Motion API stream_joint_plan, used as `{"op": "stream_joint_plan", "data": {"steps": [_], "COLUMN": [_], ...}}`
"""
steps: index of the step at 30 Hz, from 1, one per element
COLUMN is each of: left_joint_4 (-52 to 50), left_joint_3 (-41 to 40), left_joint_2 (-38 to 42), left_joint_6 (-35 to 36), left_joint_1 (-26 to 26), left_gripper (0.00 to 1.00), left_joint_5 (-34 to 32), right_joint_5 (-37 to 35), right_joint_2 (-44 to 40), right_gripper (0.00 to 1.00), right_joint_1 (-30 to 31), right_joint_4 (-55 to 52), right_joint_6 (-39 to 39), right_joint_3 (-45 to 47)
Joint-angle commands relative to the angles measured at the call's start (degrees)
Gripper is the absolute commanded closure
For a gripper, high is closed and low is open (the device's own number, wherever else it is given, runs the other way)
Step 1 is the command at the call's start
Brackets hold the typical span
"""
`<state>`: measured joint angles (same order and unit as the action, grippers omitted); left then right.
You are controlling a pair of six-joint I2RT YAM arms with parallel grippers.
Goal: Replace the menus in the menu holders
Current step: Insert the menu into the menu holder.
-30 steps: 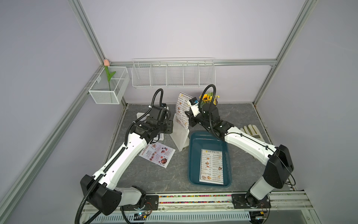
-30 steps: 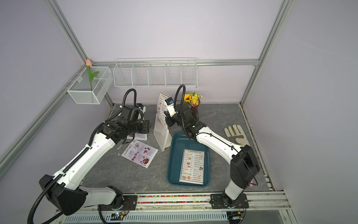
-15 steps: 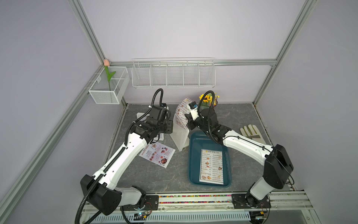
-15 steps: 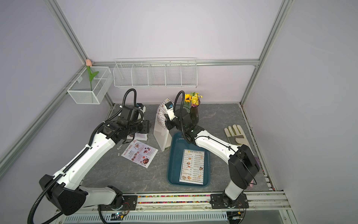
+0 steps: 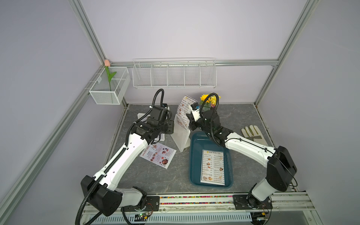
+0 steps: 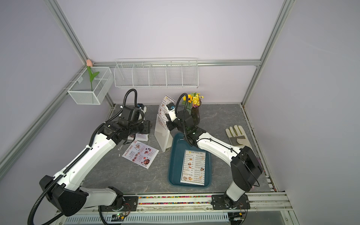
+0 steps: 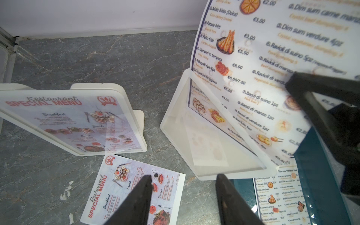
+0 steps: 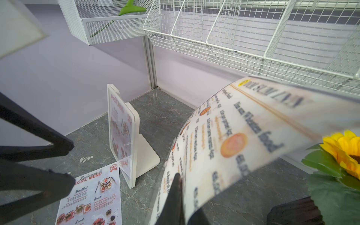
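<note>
1. One white DIM SUM INN menu (image 7: 263,58) bends in a curve. Its lower part sits inside the near menu holder (image 7: 175,120), which stands just beside the teal tray (image 5: 196,148).
2. Right gripper (image 5: 189,119) has its fingers pressed together, pinching this menu at one side edge.
3. Left gripper (image 7: 183,176) has its fingers half spread and holds nothing, above the loose SPECIAL MENU sheet (image 7: 120,175) on the table.

Dark teal tray (image 5: 196,155) is set on grey marbled tabletop (image 5: 165,181). Pale glove (image 5: 253,134) is laid flat, apart from tray. Vase of yellow flowers (image 6: 195,115) is stood at back. Wire rack (image 5: 174,75) and mesh basket (image 5: 106,93) with tulip (image 5: 110,76) are hung on the frame above.
</note>
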<state>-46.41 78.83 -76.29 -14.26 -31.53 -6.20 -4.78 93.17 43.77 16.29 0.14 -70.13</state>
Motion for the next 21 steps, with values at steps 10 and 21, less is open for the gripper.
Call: {"op": "stream_joint_plan", "data": {"steps": [10, 21], "left_joint_4": [0.49, 0.71], "left_joint_3": [0.77, 0.51], "left_joint_2": [0.55, 0.7], "left_joint_6": [0.47, 0.33], "left_joint_1": [-0.13, -0.12], "left_gripper": [0.44, 0.44], "left_joint_5": [-0.72, -0.89], "right_joint_5": [-1.2, -0.56], "right_joint_2": [-2.63, -2.11], "right_gripper": [0.91, 0.91], "right_joint_1": [0.34, 0.35], "right_joint_4": [4.62, 6.02], "right_joint_6": [-2.12, -1.69], "right_joint_3": [2.32, 2.65]}}
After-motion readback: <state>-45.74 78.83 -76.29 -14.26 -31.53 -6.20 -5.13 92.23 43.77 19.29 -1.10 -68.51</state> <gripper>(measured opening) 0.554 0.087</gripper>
